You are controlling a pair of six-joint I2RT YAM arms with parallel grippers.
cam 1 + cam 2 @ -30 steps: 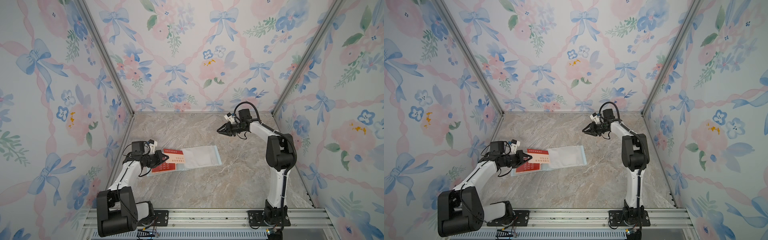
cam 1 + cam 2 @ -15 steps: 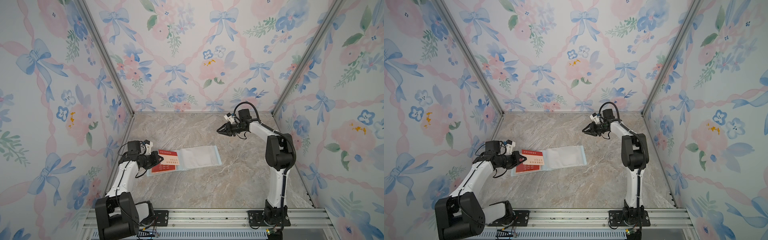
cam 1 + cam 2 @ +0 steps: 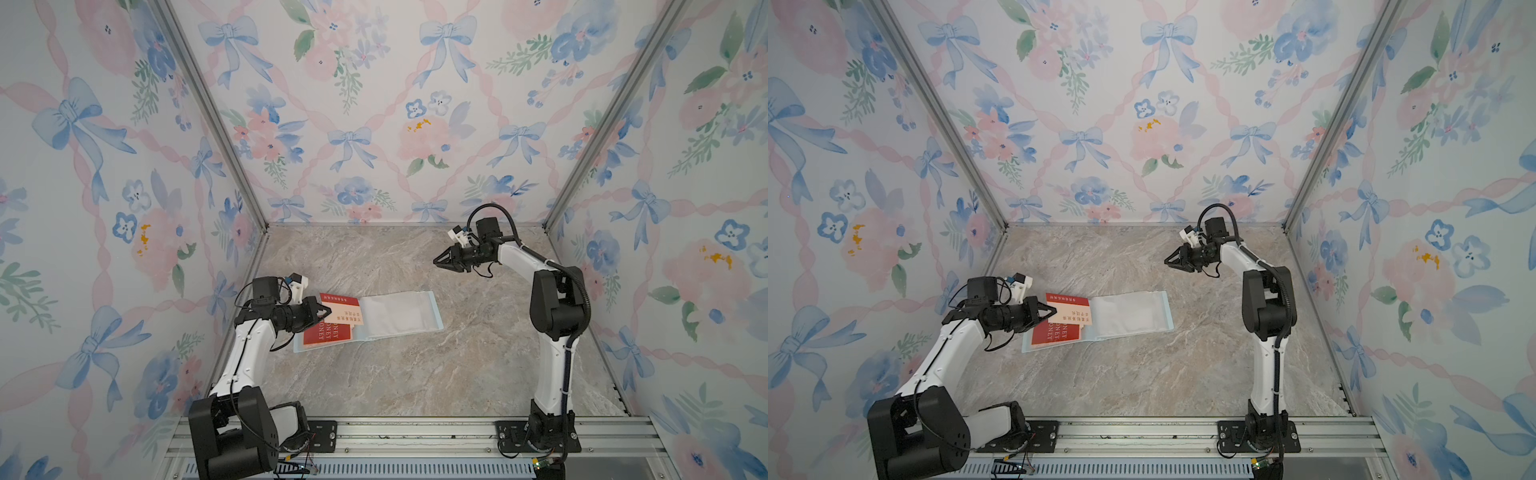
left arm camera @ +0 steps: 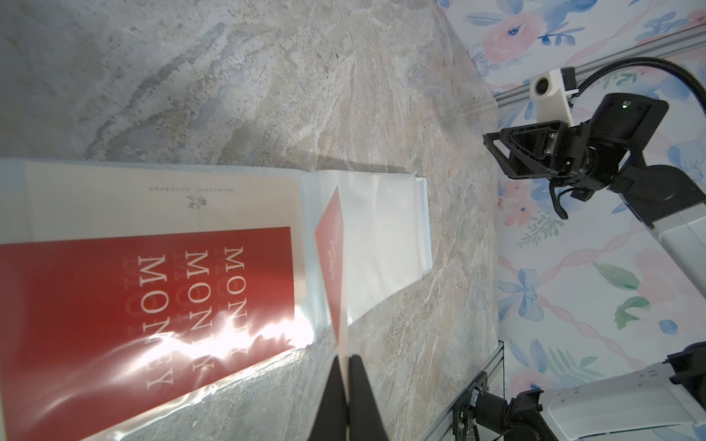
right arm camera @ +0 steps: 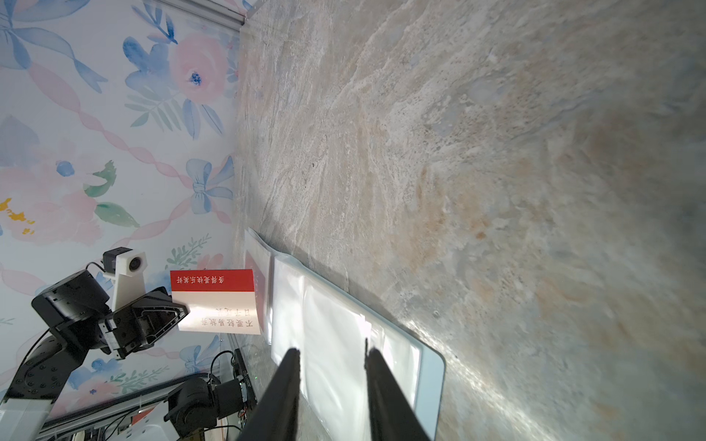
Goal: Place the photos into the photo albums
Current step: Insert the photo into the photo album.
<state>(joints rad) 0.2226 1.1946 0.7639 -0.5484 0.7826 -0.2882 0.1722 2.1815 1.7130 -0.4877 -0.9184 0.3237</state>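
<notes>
Album (image 3: 395,313) open on table (image 3: 415,374), sleeved card (image 3: 328,332) in its left page, second card (image 3: 347,313) above it

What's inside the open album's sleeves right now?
A red MONEY card lies under the glossy plastic of the album page nearest the left gripper. The far page looks white and empty. The cream card held by that gripper covers part of the album beneath it.

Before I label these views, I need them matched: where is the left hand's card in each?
In a top view: card over the album, left page.
In a top view: likewise.
Left wrist: edge-on red sliver beyond the fingertips.
Right wrist: face-on, beside the album.
Landmark: the album.
</notes>
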